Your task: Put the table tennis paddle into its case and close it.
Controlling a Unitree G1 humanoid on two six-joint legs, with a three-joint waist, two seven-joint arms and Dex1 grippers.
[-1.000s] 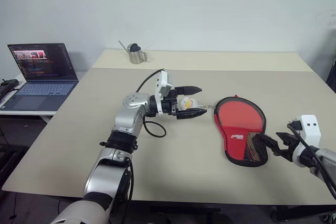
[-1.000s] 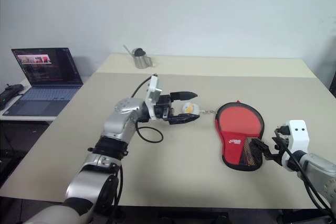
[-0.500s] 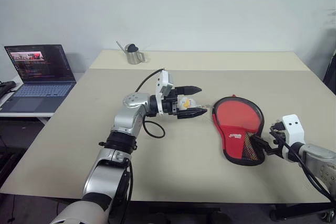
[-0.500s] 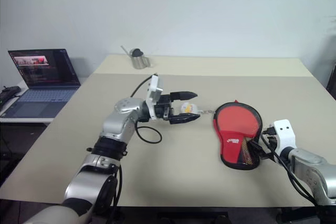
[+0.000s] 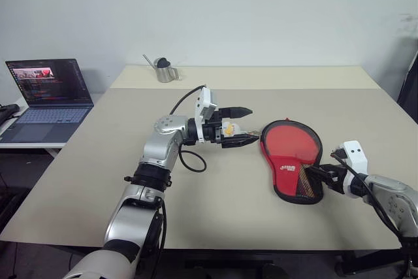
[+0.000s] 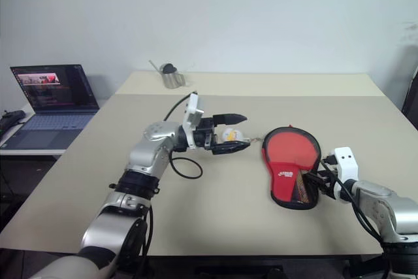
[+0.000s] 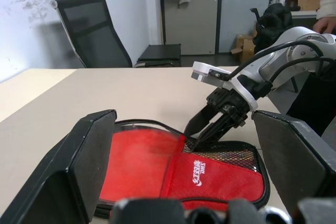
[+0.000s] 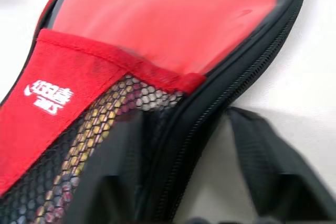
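Note:
The case (image 5: 290, 153) lies flat on the table, red with black trim and a white logo, its mesh pocket (image 8: 79, 145) at the near end. Light and dark stripes show through the mesh and look like the table tennis paddle's handle; the blade is hidden. My right gripper (image 5: 313, 174) sits low at the mesh end. One finger lies on the mesh and the other outside the zip edge (image 8: 210, 108), so it is open astride the case's rim. My left gripper (image 5: 251, 125) hovers open just left of the case's round end, pointing at it.
The table (image 5: 196, 194) is wide and beige. A small metal pitcher (image 5: 162, 70) stands at its back left. An open laptop (image 5: 47, 89) rests on a side desk to the left. A black chair (image 7: 92, 24) and a person's hand (image 7: 325, 23) are beyond the table.
My right gripper has moved left onto the case's mesh end, and its fingers are now astride the rim. The left arm has kept still.

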